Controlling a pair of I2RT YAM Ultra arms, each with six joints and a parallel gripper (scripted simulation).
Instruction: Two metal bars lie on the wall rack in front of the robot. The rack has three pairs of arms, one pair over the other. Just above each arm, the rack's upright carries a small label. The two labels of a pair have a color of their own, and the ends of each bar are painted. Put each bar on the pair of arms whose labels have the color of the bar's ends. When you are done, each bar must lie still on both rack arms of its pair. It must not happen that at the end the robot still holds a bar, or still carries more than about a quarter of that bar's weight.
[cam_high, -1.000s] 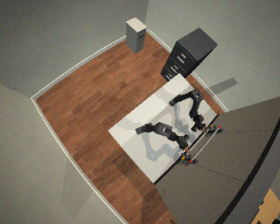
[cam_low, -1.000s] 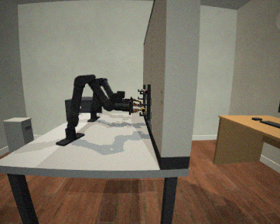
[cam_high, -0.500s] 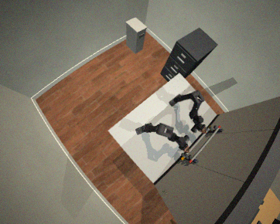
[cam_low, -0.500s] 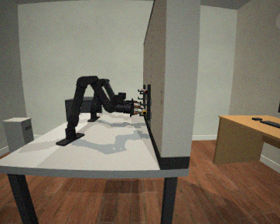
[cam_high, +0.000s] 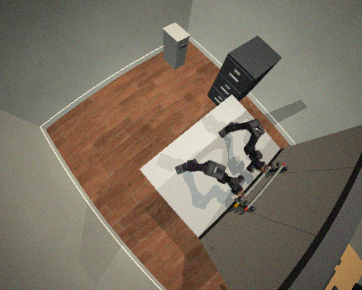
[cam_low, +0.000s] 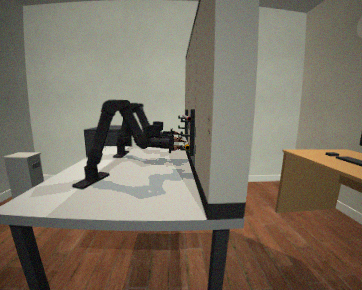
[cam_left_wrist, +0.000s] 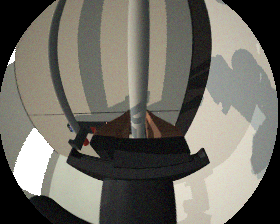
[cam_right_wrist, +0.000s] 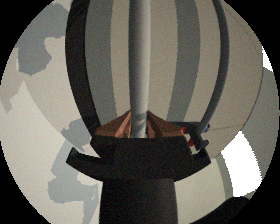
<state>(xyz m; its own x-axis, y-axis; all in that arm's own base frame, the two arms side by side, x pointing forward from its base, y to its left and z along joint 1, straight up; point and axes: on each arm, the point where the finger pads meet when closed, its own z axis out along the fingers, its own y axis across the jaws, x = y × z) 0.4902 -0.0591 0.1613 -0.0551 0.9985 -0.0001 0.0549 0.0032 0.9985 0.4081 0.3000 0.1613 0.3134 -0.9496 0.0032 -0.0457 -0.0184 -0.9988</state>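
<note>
Robot's left to right. Left gripper (cam_high: 265, 170) (cam_low: 179, 139) (cam_left_wrist: 138, 122): jaws pinching the near metal bar (cam_high: 256, 184) (cam_left_wrist: 139, 65) (cam_right_wrist: 139, 65) around its shaft, toward its left end. The bar runs across in front of the wall rack (cam_low: 193, 131), over to the right gripper (cam_high: 242, 194) (cam_low: 181, 147) (cam_right_wrist: 139, 122), whose jaws also pinch it. Yellow paint or a label (cam_high: 236, 205) (cam_low: 187, 147) shows by the right end; can't tell which.

Other bar (cam_high: 266, 186) (cam_left_wrist: 53, 50) (cam_right_wrist: 224, 50): outside both grippers, higher up the rack than the held one, red showing at its ends from the top. Red and blue bits sit by its ends in both wrist views, but too small to pair bar and labels reliably.

Step in hand, my read: two-arm carry/placement of the near bar at the rack. Whether it already bears on rack arms is hidden.

Next move: match end color to labels, keep both grippers level and in step, seat the bar on both rack arms of its pair, then spread the jaws and back straight off. Letting one side go early could tip it; a high path could knock the other bar.
</note>
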